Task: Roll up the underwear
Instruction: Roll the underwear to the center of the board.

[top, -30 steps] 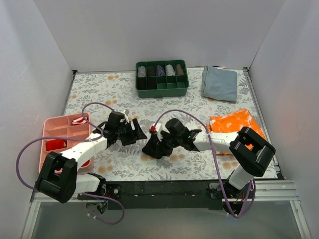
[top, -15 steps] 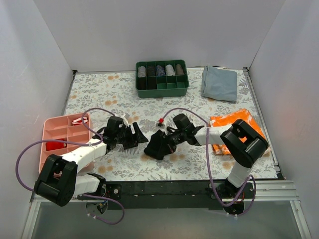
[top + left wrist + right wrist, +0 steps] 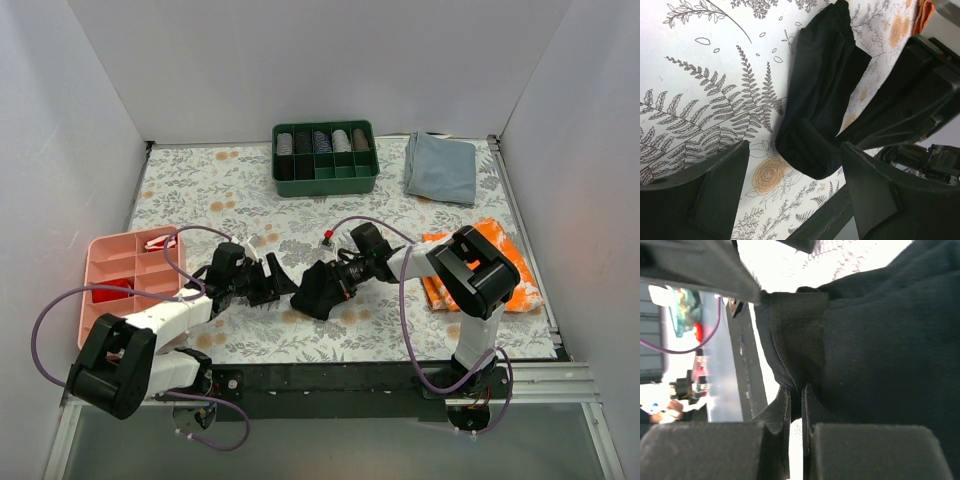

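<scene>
– Underwear (image 3: pixel 318 295) is where now?
– Middle of the table (image 3: pixel 220 190), toward its near edge, already a tight bundle. The right gripper (image 3: pixel 343 281) stays pinched on a fold and has swung inward. The left gripper (image 3: pixel 287 283), wide open and empty, followed beside it.
– So the roll seems almost finished.

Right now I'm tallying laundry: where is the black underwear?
The black underwear lies bunched near the front centre of the floral table in the top view, pinched by the right gripper, the open left gripper just to its left.
</scene>
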You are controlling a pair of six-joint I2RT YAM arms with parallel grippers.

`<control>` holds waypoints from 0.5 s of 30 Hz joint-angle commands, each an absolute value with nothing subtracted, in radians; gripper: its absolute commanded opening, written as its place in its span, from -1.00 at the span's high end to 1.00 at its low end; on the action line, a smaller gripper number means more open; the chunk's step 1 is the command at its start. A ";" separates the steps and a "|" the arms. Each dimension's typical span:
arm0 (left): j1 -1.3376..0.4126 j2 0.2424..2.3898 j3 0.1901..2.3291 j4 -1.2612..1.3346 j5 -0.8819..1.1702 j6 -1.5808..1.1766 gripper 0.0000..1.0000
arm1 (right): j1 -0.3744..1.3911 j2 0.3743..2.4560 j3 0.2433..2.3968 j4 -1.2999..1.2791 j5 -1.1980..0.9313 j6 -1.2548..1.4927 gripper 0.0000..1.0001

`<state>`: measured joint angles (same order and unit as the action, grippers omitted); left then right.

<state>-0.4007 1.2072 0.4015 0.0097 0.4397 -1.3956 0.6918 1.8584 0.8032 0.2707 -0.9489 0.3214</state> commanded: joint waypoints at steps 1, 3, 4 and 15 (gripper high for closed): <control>-0.397 1.151 0.370 0.092 0.471 -1.391 -0.47 | 0.654 1.927 0.841 0.175 -0.873 0.327 0.97; -0.396 1.150 0.359 0.110 0.483 -1.390 -0.47 | 0.646 1.945 0.856 0.155 -0.871 0.341 0.97; -0.397 1.152 0.354 0.117 0.488 -1.390 -0.47 | 0.635 1.951 0.861 0.150 -0.877 0.347 0.97; -0.405 1.192 0.304 0.264 0.567 -1.394 -0.46 | 0.614 1.979 0.897 0.130 -0.896 0.367 0.97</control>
<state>-0.4015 1.1904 0.3237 0.1680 0.5156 -1.3956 0.6186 1.9438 0.8734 0.1890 -0.9932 0.3962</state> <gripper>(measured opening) 0.730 0.076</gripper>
